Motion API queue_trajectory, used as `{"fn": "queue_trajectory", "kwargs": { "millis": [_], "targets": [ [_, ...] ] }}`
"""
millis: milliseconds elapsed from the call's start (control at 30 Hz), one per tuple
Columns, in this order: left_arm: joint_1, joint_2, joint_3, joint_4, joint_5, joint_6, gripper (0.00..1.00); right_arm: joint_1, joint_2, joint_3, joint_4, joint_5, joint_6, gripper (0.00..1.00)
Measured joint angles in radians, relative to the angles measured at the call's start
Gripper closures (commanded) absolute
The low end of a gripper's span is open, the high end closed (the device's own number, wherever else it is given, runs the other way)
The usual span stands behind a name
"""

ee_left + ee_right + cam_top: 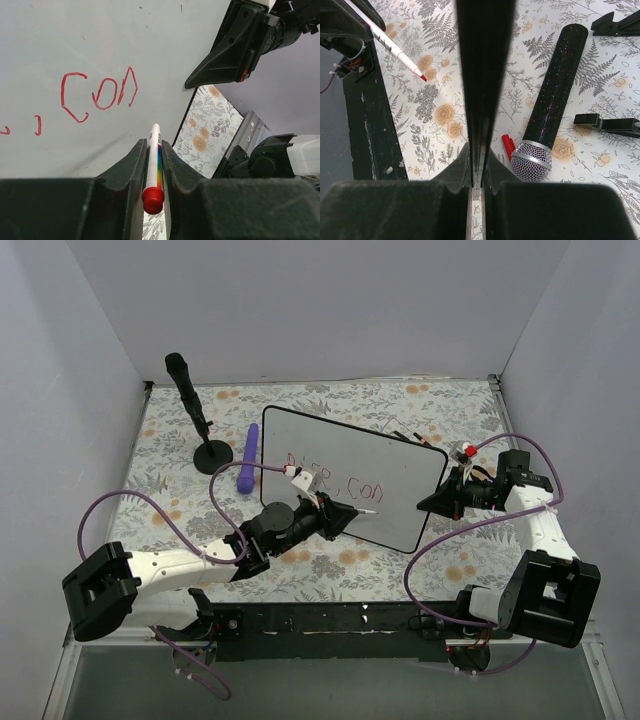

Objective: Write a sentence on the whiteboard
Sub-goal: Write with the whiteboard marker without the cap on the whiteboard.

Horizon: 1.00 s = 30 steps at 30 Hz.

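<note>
The whiteboard [385, 465] is held up at a slant over the floral table, white with a thin black rim. Red letters of the sentence [335, 478] run along it, and the left wrist view shows them ending in ", Con" [100, 95]. My left gripper [345, 515] is shut on a white marker [152, 160] with a rainbow stripe and a red end cap. The marker's tip [155, 126] points at the board below and right of the last letter; whether it touches, I cannot tell. My right gripper [440, 502] is shut on the board's right edge [485, 75], which I see edge-on between the jaws.
A black stand [195, 410] with a round base is at the back left, a purple stick [247, 465] beside the board. In the right wrist view a glittery black microphone [550, 100], a red cap [508, 146] and black clips [607, 122] lie on the table.
</note>
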Motion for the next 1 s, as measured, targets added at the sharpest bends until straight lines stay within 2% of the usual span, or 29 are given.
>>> {"fn": "queue_trajectory", "kwargs": {
  "millis": [367, 667, 1000],
  "targets": [
    [0.0, 0.054, 0.014, 0.008, -0.008, 0.001, 1.0, 0.0, 0.0, 0.0, 0.0, 0.0, 0.0, 0.99],
    [0.0, 0.192, 0.14, 0.011, -0.018, 0.066, 1.0, 0.0, 0.0, 0.0, 0.0, 0.0, 0.0, 0.99],
    [0.0, 0.208, 0.159, 0.028, -0.021, 0.088, 1.0, 0.0, 0.0, 0.0, 0.0, 0.0, 0.0, 0.99]
  ]
}}
